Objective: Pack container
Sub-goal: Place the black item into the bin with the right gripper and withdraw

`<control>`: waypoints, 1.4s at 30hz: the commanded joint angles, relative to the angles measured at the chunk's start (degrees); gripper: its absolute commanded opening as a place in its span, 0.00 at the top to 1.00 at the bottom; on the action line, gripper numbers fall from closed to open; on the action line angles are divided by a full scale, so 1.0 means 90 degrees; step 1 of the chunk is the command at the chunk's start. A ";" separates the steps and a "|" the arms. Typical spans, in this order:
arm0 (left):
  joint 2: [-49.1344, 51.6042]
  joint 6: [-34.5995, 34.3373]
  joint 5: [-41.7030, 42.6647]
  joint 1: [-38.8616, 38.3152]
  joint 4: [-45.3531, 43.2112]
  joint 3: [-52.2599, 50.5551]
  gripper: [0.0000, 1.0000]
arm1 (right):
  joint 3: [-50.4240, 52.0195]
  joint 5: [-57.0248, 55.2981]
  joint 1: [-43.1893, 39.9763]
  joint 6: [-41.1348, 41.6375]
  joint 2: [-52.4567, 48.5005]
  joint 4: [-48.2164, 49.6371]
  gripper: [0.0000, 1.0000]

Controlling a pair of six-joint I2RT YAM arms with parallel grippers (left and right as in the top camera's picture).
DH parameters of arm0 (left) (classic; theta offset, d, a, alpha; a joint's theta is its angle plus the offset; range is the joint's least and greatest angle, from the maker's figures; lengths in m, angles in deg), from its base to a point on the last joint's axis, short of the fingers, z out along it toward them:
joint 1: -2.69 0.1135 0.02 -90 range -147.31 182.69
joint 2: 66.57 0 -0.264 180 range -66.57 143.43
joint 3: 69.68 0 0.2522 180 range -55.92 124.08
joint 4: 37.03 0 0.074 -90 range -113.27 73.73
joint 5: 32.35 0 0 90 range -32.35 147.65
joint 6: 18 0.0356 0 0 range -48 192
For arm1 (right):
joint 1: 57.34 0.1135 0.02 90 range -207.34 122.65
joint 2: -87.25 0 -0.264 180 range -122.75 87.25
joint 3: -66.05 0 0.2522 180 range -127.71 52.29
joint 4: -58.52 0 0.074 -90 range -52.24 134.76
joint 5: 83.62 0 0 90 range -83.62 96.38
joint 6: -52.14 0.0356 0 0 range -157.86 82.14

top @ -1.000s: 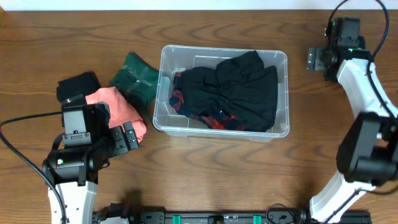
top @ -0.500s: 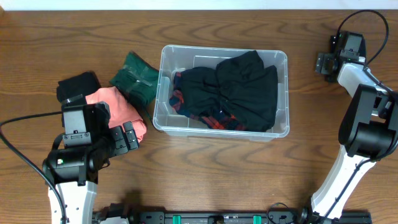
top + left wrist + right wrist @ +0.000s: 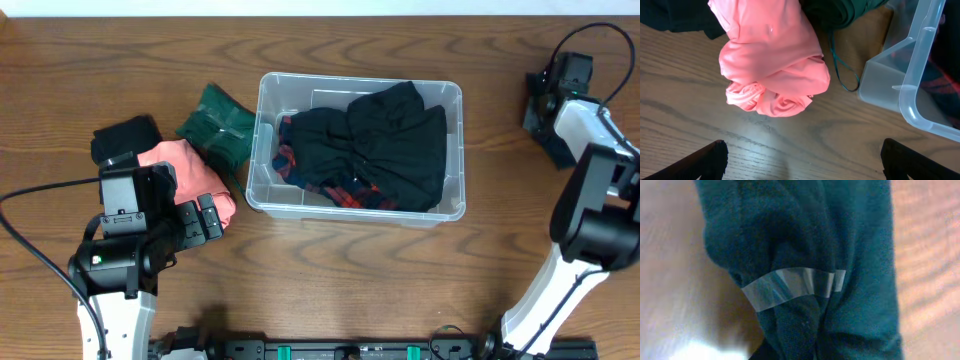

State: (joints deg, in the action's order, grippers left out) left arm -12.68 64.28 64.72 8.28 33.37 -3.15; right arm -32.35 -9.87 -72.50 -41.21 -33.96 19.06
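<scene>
Roughly: one counter [image 3: 120, 60]; one container [image 3: 360, 213] at centre, holding one black garment [image 3: 390, 140] over one plaid piece [image 3: 288, 158]. Three bundles toward left edge: pink bundle [image 3: 185, 170], green bundle [image 3: 218, 122], black bundle [image 3: 125, 138]. Two arms: left end effector [image 3: 802, 147] spread apart beside pink bundle; right end effector [image 3: 543, 118] near right edge, closed on dark cloth.

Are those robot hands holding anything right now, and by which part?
Left end effector: open, empty. Right end effector: closed, holding dark taped cloth.
</scene>
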 commanded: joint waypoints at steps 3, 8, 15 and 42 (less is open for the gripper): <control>-0.0002 -0.0061 -0.0078 0.0034 0.0010 0.0134 0.02 | -0.0010 0.0505 0.0474 -0.0440 0.1868 -0.0372 0.99; -0.0002 -0.0061 -0.0078 0.0034 0.0017 0.0134 0.02 | -0.0010 0.1945 0.1353 -0.1200 0.3300 -0.0755 0.99; -0.0002 -0.0061 -0.0075 0.0032 0.0019 0.0134 0.02 | -0.0010 0.1967 0.3553 -0.1579 0.3820 -0.1047 0.99; -0.0002 -0.0061 -0.0075 0.0034 0.0107 0.0107 0.02 | -0.0017 0.0971 0.6059 -0.2159 0.2130 0.0267 0.01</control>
State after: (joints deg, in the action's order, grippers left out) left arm -12.68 64.28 64.72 8.28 34.00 -3.15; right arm -32.27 0.56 -18.36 -60.45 -22.94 20.29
